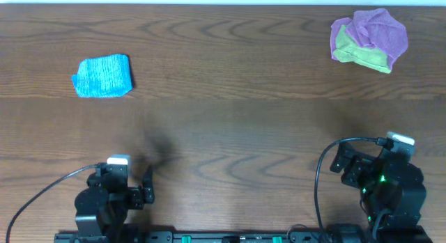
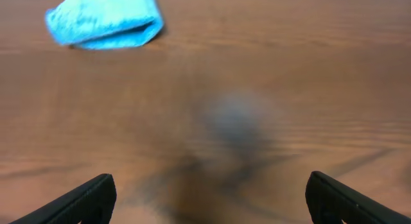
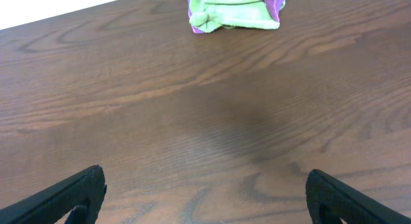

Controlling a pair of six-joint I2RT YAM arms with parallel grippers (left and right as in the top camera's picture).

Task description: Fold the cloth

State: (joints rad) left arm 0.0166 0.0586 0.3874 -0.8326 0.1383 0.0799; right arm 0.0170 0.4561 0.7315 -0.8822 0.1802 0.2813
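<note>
Folded blue cloth (image 1: 102, 76) at the worktop's (image 1: 230, 131) far-left corner, crumpled purple-green cloth (image 1: 368, 40) far-right; left end effector (image 2: 205, 201) and right end effector (image 3: 205, 198) at the near edge, fingers apart.

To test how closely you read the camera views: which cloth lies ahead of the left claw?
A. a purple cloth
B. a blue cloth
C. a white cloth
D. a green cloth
B: the blue cloth lies ahead of the left claw and shows in its wrist view, while the purple and green bundle sits far off to the right.
</note>
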